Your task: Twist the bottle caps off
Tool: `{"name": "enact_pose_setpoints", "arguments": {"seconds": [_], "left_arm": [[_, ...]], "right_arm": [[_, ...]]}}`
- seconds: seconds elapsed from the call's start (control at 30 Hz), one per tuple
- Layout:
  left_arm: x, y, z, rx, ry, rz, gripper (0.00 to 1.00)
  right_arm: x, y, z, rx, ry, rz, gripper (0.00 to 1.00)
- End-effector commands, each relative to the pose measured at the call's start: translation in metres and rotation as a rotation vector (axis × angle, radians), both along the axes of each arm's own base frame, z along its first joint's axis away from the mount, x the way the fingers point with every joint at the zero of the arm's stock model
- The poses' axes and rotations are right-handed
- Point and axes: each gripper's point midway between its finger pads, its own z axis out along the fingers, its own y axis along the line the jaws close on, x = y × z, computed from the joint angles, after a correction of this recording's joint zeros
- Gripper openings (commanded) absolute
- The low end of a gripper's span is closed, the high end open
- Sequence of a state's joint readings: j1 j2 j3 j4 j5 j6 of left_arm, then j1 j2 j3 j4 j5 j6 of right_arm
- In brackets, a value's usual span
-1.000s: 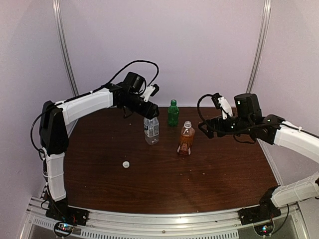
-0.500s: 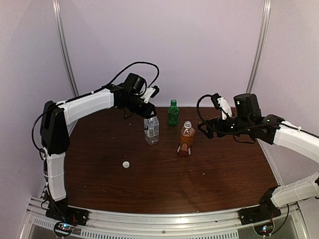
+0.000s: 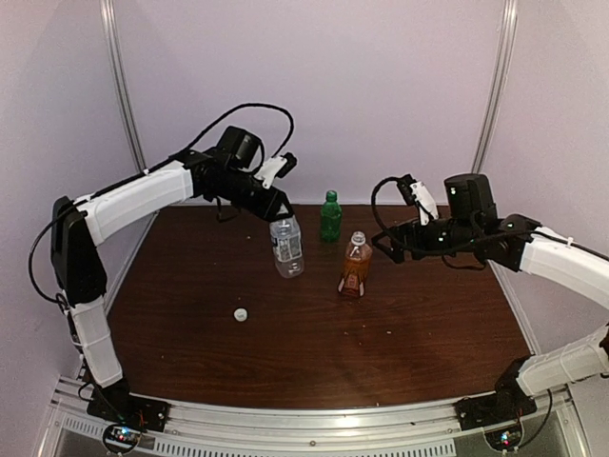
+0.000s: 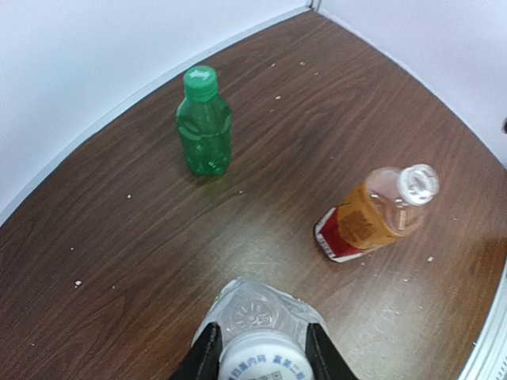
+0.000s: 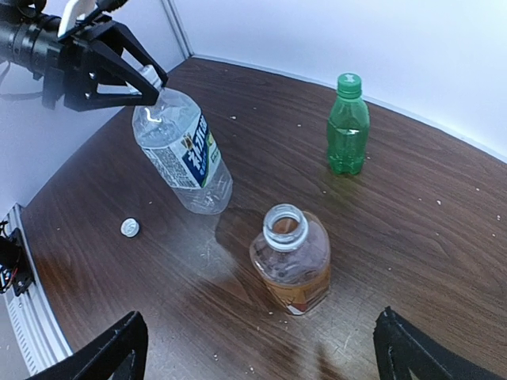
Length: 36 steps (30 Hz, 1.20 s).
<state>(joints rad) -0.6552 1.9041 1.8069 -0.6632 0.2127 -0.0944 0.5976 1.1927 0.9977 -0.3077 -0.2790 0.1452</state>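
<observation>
Starting at your left pincer (image 5: pixel 150 79): its two fingers are clamped on the top end of the clear water bottle (image 5: pixel 184 158), right where its cap sits. Its printed white top shows plainly between them, but I cannot tell you whether that cap has loosened at all. The bottle leans over under the grip, its base lifted off the tabletop (image 5: pixel 412 237).

Your right pincer (image 3: pixel 383 248) hangs with its fingers spread wide apart and holds nothing. It sits just to the right of the amber bottle (image 5: pixel 291 265) and does not touch it.

That amber bottle stands upright with a bare, open neck, so count it as finished. A loose white cap (image 5: pixel 130 228) lies on the tabletop, off to the left and nearer the arm bases. It is well apart from all three bottles, and I judge it to be the amber one's.

Farther back, the green bottle (image 5: pixel 347 134) stands upright on its own with its green cap (image 5: pixel 348 80) still on, and neither arm is near it.

By my reckoning you have one cap off, one in hand and one untouched. The clear bottle has nothing steadying its body, so bracing it with your free right pincer may help the twist bite.
</observation>
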Motion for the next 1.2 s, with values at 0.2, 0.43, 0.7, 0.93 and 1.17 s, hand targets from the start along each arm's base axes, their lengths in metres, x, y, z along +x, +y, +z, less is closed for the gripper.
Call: {"name": "enact_pose_setpoints", "arguments": {"seconds": [0.2, 0.43, 0.7, 0.93, 1.17], "left_arm": [[-0.083, -0.005, 0.091, -0.248, -0.01, -0.254, 0.06], [-0.124, -0.02, 0.129, -0.408, -0.018, -0.388, 0.05], [-0.151, -0.033, 0.143, -0.433, -0.034, -0.455, 0.05], [-0.171, -0.036, 0.153, -0.484, -0.032, -0.508, 0.04], [-0.183, -0.036, 0.153, -0.538, -0.033, -0.524, 0.03]], "right_arm": [[-0.031, 0.058, 0.051, 0.165, -0.08, 0.342, 1.0], [-0.063, 0.093, 0.069, 0.176, -0.137, 0.532, 1.0], [-0.077, 0.115, 0.068, 0.161, -0.168, 0.632, 1.0], [-0.086, 0.127, 0.059, 0.136, -0.172, 0.671, 1.0], [-0.091, 0.137, 0.052, 0.13, -0.183, 0.701, 0.97]]}}
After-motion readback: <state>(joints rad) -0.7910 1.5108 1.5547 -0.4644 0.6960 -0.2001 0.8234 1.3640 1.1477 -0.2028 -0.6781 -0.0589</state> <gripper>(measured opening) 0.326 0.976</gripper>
